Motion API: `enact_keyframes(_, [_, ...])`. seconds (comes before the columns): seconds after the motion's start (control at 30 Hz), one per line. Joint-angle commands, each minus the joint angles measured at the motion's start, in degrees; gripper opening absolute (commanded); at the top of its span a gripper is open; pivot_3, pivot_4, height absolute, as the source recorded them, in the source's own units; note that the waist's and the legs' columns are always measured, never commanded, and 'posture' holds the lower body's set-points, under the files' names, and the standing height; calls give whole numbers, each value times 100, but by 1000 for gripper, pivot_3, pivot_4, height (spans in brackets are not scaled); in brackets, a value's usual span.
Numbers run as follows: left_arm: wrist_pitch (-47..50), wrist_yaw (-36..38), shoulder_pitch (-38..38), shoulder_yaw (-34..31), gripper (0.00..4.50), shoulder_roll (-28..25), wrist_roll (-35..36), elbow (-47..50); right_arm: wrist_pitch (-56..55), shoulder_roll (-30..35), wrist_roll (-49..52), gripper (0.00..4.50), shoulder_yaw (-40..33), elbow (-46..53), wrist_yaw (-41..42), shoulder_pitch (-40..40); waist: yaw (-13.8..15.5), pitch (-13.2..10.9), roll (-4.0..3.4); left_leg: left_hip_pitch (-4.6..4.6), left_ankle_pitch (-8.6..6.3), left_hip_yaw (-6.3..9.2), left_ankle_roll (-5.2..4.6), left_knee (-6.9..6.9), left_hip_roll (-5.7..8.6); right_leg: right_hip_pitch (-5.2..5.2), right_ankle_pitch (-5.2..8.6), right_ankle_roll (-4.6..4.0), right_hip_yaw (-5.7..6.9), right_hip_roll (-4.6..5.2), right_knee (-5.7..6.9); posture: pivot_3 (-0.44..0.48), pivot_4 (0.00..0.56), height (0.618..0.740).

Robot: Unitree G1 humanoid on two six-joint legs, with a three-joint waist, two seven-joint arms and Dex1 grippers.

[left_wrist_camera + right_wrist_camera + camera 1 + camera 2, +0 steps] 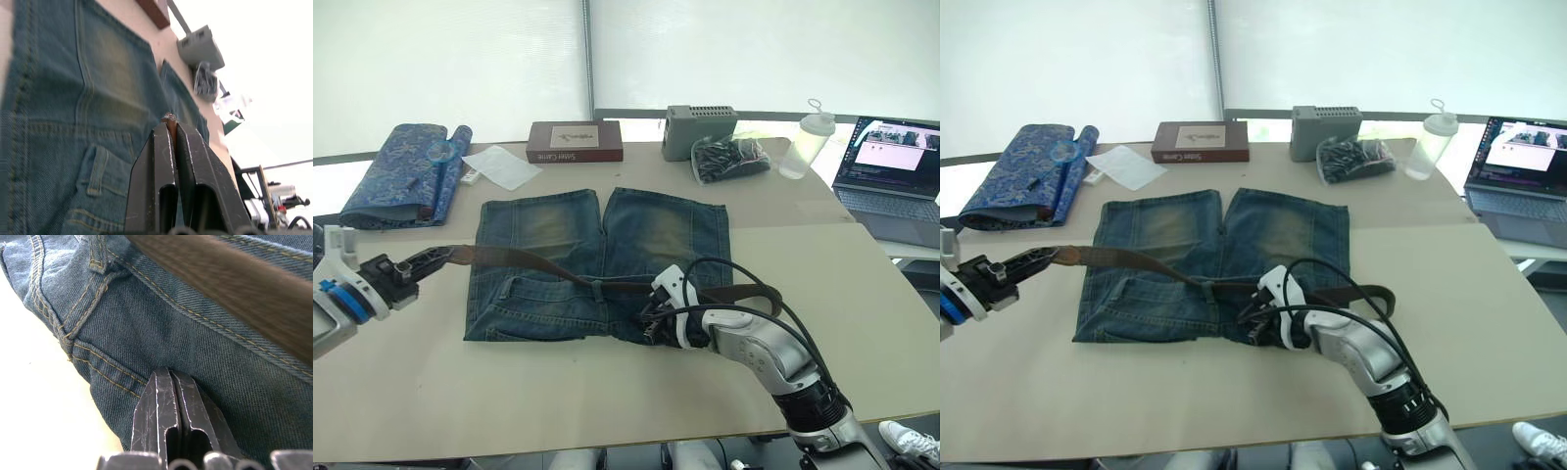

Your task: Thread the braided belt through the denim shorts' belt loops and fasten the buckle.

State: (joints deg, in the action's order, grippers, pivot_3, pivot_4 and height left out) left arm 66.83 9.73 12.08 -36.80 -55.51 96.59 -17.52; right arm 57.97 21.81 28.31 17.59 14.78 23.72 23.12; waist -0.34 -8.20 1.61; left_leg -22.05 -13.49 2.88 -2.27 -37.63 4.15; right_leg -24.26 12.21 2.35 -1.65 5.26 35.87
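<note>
- Right end effector (651,323): fingers pressed together, pinning the denim shorts (548,294) near the waistband.
- Left end effector (426,259): pinching the braided belt (524,262) tip, just off the shorts' left edge.
- Best pulled level and slow along the waistband, keeping the shorts pinned flat on the counter (607,392).

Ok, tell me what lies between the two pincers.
In the left eye view, the braided belt runs across the denim shorts from the left pincer toward the right pincer.
</note>
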Motion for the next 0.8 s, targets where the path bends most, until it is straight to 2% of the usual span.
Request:
enact_keyframes(0.03, [165,163,47,-232,0,-161,-132,-112,178,244,-342,33,-57,-398,-86,-170,4,2,3,0,0,0,0,0,0,0,0,0,0,0,0,0,150,740])
enact_keyframes(0.23, [544,511,-223,-35,0,-148,-655,176,-291,291,-118,33,-309,16,270,-291,51,2,4,-2,-2,0,-2,0,0,0,0,1,0,3,-3,0,150,740])
enact_keyframes(0.37, [793,664,-400,105,0,-19,-767,643,-908,1069,28,1248,-287,1048,1301,-542,107,-12,5,-22,-5,0,-7,-3,2,-10,1,3,7,8,-13,0,150,740])
enact_keyframes(0.43, [848,811,-476,131,0,-5,-882,762,-1106,1181,-86,2017,-403,1170,1263,-571,89,-15,13,-24,-9,0,-2,-3,-1,-10,1,4,10,10,-15,0,150,740])
enact_keyframes(0.5, [868,977,-513,154,0,-12,-1017,802,-1146,1153,82,2639,-662,1307,1319,-465,57,-16,13,-26,-33,-3,43,-3,-6,-5,4,-1,5,15,-10,0,150,740])
enact_keyframes(0.6, [898,1173,-525,162,0,-26,-1195,826,-933,877,224,2639,-862,1163,1161,-132,3,-17,13,-31,-36,-5,48,-2,-15,-14,10,-13,4,14,-1,0,150,740])
enact_keyframes(0.63, [904,1227,-521,162,0,-26,-1252,829,-826,720,224,2429,-900,1000,1027,14,-22,-18,14,-30,-35,-5,47,-2,-18,-16,12,-17,4,12,1,0,150,740])
enact_keyframes(0.8, [887,1359,-438,130,0,25,-1459,781,-851,401,-242,688,-445,106,995,591,-44,-20,12,-31,-30,-3,29,0,-24,-23,14,-22,7,7,3,0,150,740])
